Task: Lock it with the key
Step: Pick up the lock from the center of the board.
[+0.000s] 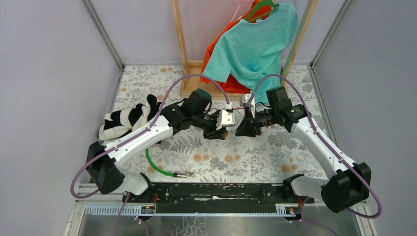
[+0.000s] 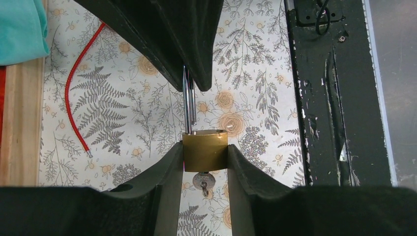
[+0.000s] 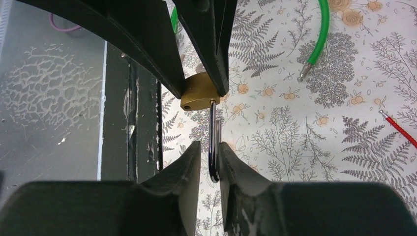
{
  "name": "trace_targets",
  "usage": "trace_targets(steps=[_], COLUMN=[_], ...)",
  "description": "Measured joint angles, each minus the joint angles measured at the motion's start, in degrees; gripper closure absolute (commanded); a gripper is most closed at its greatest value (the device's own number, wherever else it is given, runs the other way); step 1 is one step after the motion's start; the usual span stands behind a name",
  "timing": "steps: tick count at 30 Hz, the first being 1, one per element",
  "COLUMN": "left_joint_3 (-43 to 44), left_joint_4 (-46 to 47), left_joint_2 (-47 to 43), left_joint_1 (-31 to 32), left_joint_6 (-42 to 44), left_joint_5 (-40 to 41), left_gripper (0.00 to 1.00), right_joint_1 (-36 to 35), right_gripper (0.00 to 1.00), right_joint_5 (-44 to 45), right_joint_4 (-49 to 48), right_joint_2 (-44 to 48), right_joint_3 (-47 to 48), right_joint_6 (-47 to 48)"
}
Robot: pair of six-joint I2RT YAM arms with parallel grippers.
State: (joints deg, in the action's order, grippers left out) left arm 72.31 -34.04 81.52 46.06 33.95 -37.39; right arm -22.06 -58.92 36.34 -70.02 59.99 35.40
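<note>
A brass padlock [image 2: 205, 150] hangs in the air between the two grippers. My left gripper [image 2: 205, 147] is shut on the sides of its body. A silver key [image 2: 203, 181] sits in the keyhole on the underside. The steel shackle [image 2: 189, 105] rises out of the body, with its free leg out of its hole. My right gripper [image 3: 210, 146] is closing on the shackle's [image 3: 213, 137] curved end, opposite the brass body [image 3: 196, 96]. In the top view the left gripper [image 1: 222, 132] and right gripper [image 1: 244, 129] meet nose to nose above the table's middle, and the padlock is mostly hidden.
A green cable [image 1: 156, 166] with a metal tip lies near the front left. A thin red cable [image 2: 74, 83] lies on the floral tablecloth. A striped cloth [image 1: 125, 120] lies at the left. A wooden rack with a teal shirt [image 1: 255, 44] stands behind. The black base rail [image 1: 221, 191] runs along the front.
</note>
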Motion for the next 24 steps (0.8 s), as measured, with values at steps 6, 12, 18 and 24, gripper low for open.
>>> trace_targets(steps=[6,12,18,24], left_joint_3=[0.0,0.0,0.0,0.0], left_joint_4=[-0.1,-0.1,-0.1,0.0], left_joint_2=[0.7,0.8,0.8,0.8], left_joint_1=[-0.1,-0.3,-0.4,-0.5], left_joint_6=[-0.3,-0.6,-0.7,-0.8], left_joint_5=[-0.4,-0.5,-0.8,-0.8], left_gripper=[0.99,0.99,0.99,0.99], right_joint_1=[-0.6,-0.7,-0.8,-0.8], right_gripper=[0.80,0.75,0.80,0.85], right_joint_5=[1.4,2.6,3.2,3.4], right_joint_4=[-1.1,-3.0,-5.2,-6.6], right_joint_2=[0.0,0.3,0.9,1.4], right_joint_3=[-1.1,-2.9,-4.5,-4.6], right_joint_6=[0.4,0.3,-0.8,-1.9])
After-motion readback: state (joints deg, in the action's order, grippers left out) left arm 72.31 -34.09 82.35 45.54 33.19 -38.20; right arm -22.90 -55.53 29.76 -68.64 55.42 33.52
